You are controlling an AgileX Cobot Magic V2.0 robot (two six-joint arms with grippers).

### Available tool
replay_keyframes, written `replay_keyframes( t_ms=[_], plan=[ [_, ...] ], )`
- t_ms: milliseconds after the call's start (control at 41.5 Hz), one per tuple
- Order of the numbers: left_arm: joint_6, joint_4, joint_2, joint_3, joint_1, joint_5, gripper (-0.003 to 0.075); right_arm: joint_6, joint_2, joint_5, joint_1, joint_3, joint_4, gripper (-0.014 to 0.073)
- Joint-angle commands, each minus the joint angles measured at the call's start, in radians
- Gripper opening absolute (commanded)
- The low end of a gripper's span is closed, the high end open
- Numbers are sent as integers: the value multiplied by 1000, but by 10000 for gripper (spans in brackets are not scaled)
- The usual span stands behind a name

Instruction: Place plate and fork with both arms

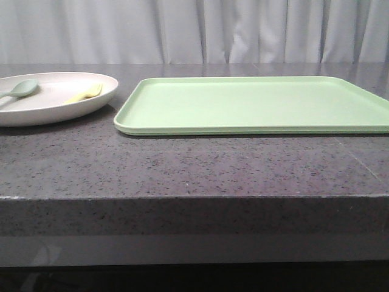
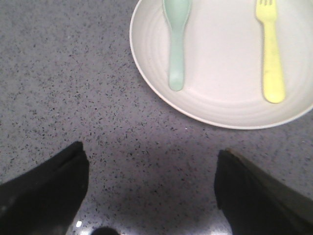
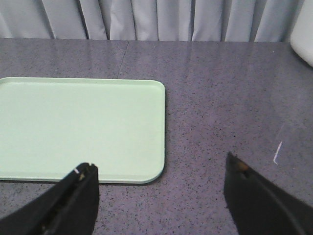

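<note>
The cream plate (image 1: 55, 109) sits at the left of the table, left of the tray. The pale-yellow fork (image 1: 85, 93) lies in it toward its right side. In the left wrist view the plate (image 2: 220, 105) holds the fork (image 2: 271, 54) and a grey-green spoon (image 2: 176, 39). My left gripper (image 2: 151, 169) is open and empty over bare table, a short way off the plate's rim. My right gripper (image 3: 159, 178) is open and empty over bare table by the tray's corner. Neither gripper shows in the front view.
A large light-green tray (image 1: 255, 104) lies in the middle and right of the table; its corner shows in the right wrist view (image 3: 146, 171). The spoon (image 1: 21, 90) lies in the plate's left side. A white object (image 3: 304, 29) sits at the far edge. Curtains hang behind.
</note>
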Motion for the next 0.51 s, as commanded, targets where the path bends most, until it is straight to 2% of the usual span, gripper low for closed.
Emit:
replay_keyframes(
  t_ms=[0, 72, 265, 361, 481],
  plan=[
    [3, -30, 94, -92, 48, -37, 513, -10, 16, -74, 1, -36, -11, 554],
    [62, -108, 160, -128, 100, -37, 513, -10, 16, -74, 1, -36, -11, 554],
    [348, -502, 296, -211, 228, -35, 513, -10, 16, -74, 1, -36, -11, 554],
    [425, -609, 363, -247, 273, -20, 513, -10, 16, -74, 1, -36, -11, 554],
    [458, -665, 437, -297, 293, 1, 513, -10, 16, -74, 1, -36, -11, 554]
  ],
)
